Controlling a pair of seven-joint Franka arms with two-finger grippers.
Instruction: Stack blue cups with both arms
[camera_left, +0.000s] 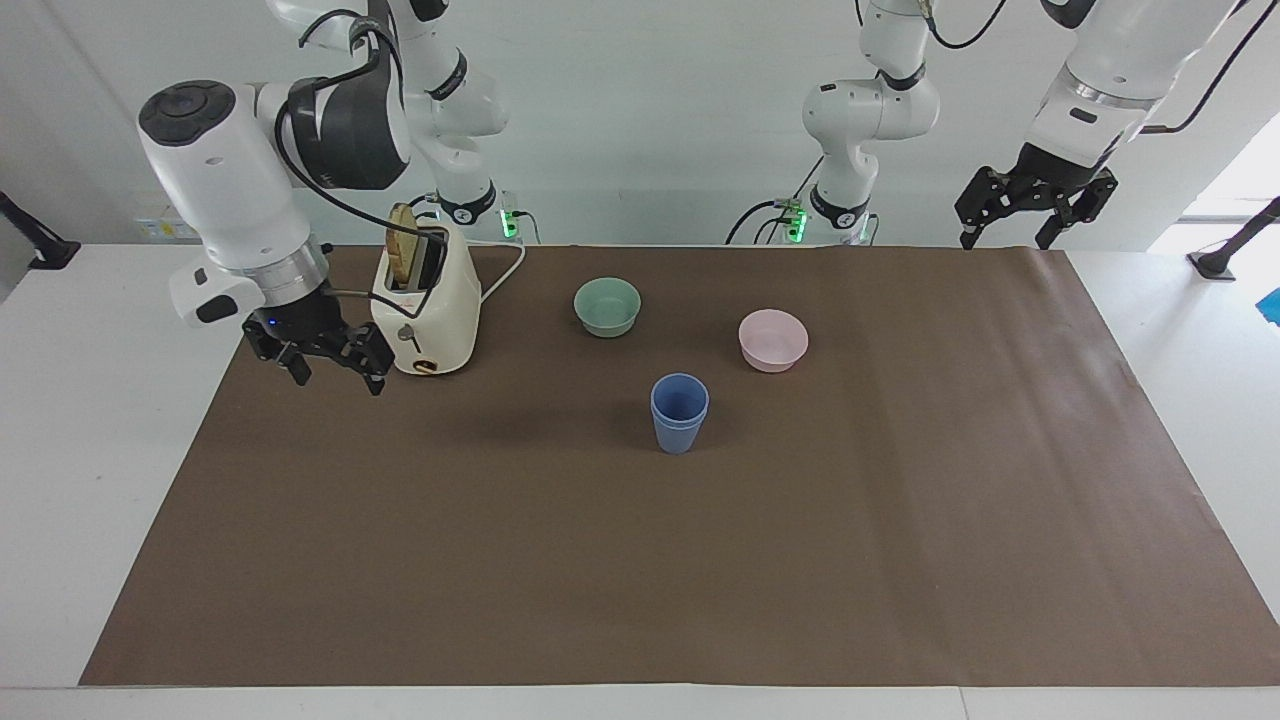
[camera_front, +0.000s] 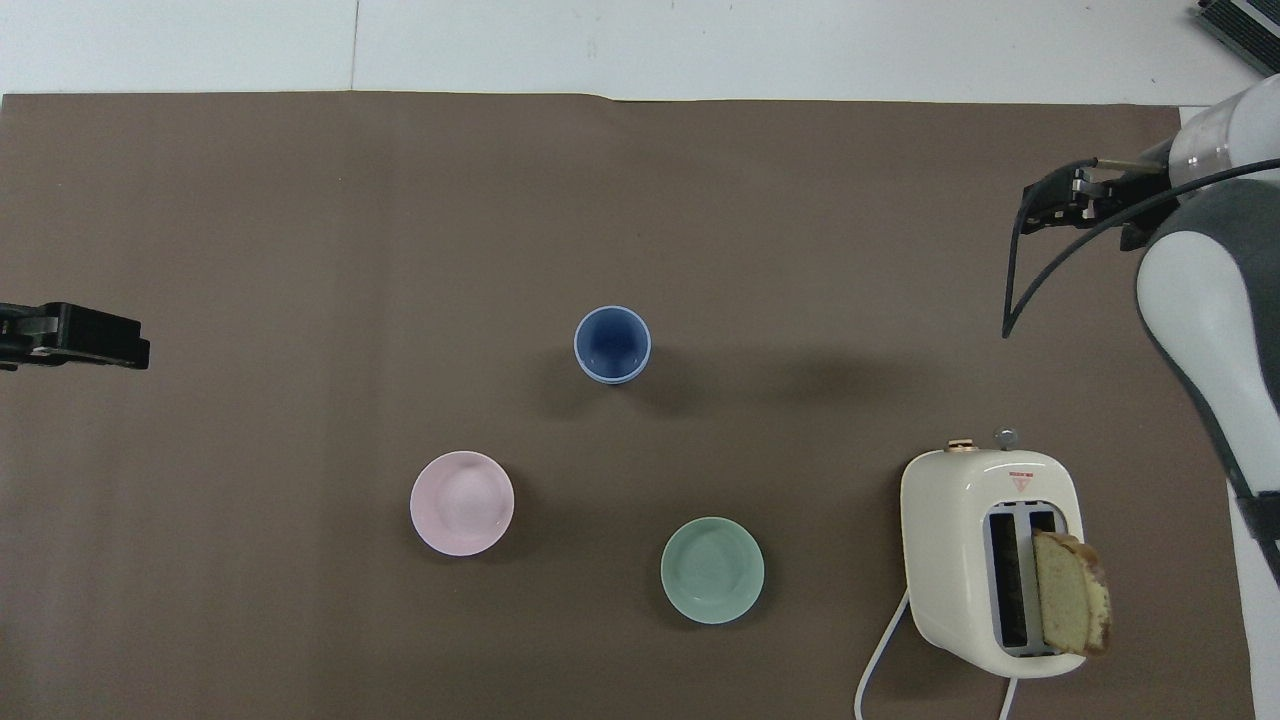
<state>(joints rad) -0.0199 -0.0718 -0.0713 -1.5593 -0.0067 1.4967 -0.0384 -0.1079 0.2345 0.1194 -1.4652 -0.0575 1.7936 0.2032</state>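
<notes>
The two blue cups (camera_left: 679, 412) stand upright in the middle of the brown mat, one nested inside the other; they also show in the overhead view (camera_front: 612, 345). My right gripper (camera_left: 338, 380) is open and empty, raised over the mat's edge at the right arm's end, beside the toaster; it also shows in the overhead view (camera_front: 1062, 198). My left gripper (camera_left: 1005, 238) is open and empty, raised over the mat's edge at the left arm's end, where that arm waits; its tip shows in the overhead view (camera_front: 100, 340).
A green bowl (camera_left: 607, 306) and a pink bowl (camera_left: 773, 339) sit on the mat nearer to the robots than the cups. A cream toaster (camera_left: 425, 300) with a bread slice (camera_left: 402, 255) in its slot stands toward the right arm's end. The brown mat (camera_left: 640, 560) covers the table.
</notes>
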